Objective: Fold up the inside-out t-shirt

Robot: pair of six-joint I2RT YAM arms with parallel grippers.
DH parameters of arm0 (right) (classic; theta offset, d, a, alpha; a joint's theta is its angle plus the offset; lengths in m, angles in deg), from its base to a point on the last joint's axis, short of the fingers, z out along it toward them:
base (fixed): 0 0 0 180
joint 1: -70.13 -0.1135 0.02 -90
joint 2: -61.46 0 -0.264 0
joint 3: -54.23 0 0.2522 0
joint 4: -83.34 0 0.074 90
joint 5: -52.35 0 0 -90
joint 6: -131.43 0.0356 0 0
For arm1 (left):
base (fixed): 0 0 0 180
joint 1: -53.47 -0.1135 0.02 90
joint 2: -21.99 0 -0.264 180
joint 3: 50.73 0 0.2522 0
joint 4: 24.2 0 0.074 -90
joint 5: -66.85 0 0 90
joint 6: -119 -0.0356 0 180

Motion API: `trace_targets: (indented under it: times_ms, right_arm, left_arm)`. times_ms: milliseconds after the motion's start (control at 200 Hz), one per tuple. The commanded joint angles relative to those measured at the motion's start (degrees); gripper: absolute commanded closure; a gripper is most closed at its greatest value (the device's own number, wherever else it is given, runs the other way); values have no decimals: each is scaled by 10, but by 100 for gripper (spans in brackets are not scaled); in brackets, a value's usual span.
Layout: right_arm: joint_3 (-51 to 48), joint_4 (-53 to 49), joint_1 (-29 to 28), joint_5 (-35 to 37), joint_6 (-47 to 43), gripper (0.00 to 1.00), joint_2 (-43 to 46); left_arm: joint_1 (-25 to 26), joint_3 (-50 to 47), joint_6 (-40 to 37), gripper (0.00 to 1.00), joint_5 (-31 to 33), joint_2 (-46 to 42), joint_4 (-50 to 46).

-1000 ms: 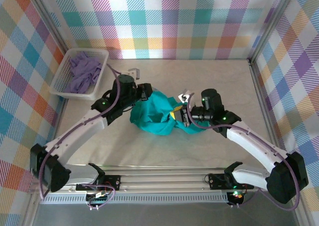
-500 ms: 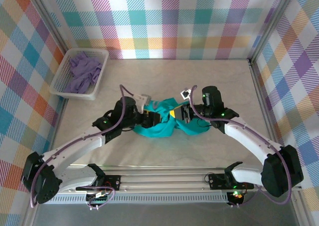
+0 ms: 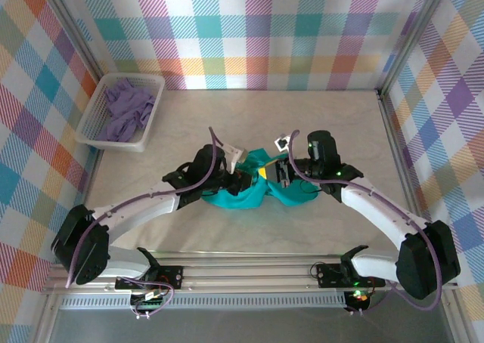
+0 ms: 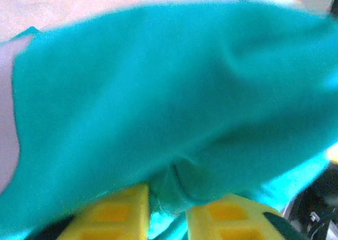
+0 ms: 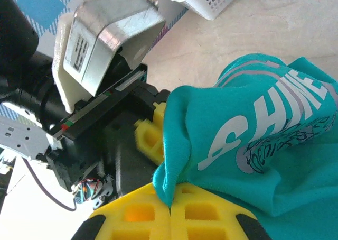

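Left jaws stand at a narrow slot, with a tuck of teal cloth nipped between the yellow pads [image 4: 113, 214]. Right jaws are fully closed, their pads [image 5: 203, 219] pressed together on a raised edge of the same cloth. So both have hold of the inside-out t-shirt [image 3: 253, 190]. It hangs bunched, right between the two sets of jaws, its bulk sagging to the near side of them.

From the right wrist, the pale lettering [image 5: 264, 129] lies just beyond the right jaws and to their right. The left arm's head [image 5: 105, 118] looms just beyond to their left, very near indeed. The white basket [image 3: 125, 110] with the lavender garment [image 3: 127, 105] is well off to the far left of the left jaws, out of this.

My read: this is the opening-out step, two pinches taken and the heap not yet spread. To do it well, the jaws want to part sideways, away from each other, slowly and at matching height. That way the cloth tightens evenly rather than pulling out of one pinch. The left grip looks like a small tuck, so a sharp tug could lose it. How many layers each pinch holds I cannot tell; if both layers are caught, the shirt will not open. With the two heads so near, the first move should be apart, not across.
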Motion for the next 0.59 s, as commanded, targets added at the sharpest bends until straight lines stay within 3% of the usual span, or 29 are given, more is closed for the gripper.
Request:
trace_targets:
  times_ms: [0, 65, 180, 255, 295, 385, 510, 590]
  right_arm:
    - [-6, -71, 3, 66, -87, 100, 31]
    - [16, -128, 0, 214, -103, 100, 28]
    - [74, -210, -45, 518, -91, 80, -4]
    - [75, -201, -97, 630, -105, 68, 4]
    - [55, -171, -121, 628, -119, 63, 28]
    - [-5, -106, -141, 539, -114, 55, 101]
    - [-76, -41, -147, 379, -94, 48, 180]
    - [-113, 16, -159, 319, -53, 46, 190]
  left_arm:
    - [3, 39, 20, 96, -6, 4, 36]
    - [3, 63, 50, 99, -26, -14, 3]
    - [-1, 117, 148, 100, -28, -38, -96]
    - [-1, 129, 211, 100, -12, -43, -135]
    - [-1, 120, 247, 100, -1, -46, -131]
    - [1, 94, 292, 100, 12, -54, -104]
    - [5, 92, 298, 100, 50, -65, -111]
    - [6, 91, 302, 100, 54, -70, -109]
